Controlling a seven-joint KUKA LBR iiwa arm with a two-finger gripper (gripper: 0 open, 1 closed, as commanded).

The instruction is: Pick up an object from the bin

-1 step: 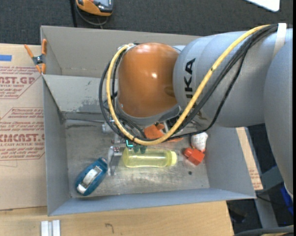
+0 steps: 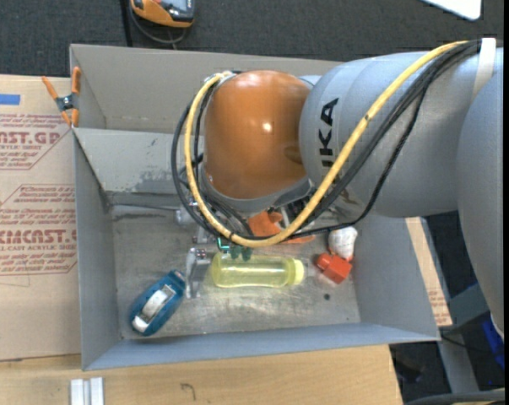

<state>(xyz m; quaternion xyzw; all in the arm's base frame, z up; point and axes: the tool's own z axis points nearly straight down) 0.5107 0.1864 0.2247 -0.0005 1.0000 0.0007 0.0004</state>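
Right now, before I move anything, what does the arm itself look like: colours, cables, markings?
The arm has a smooth, rounded light grey casing with black lettering ending in KA. A glossy orange dome cover sits at its wrist. A yellow cable runs along the casing and loops round the dome beside thinner black cables. The gripper is silvery metal.

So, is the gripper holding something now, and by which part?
It cannot be told. The gripper is at the left end, in the view, of the clear yellow bottle lying on the bin floor, but no grip on it shows.
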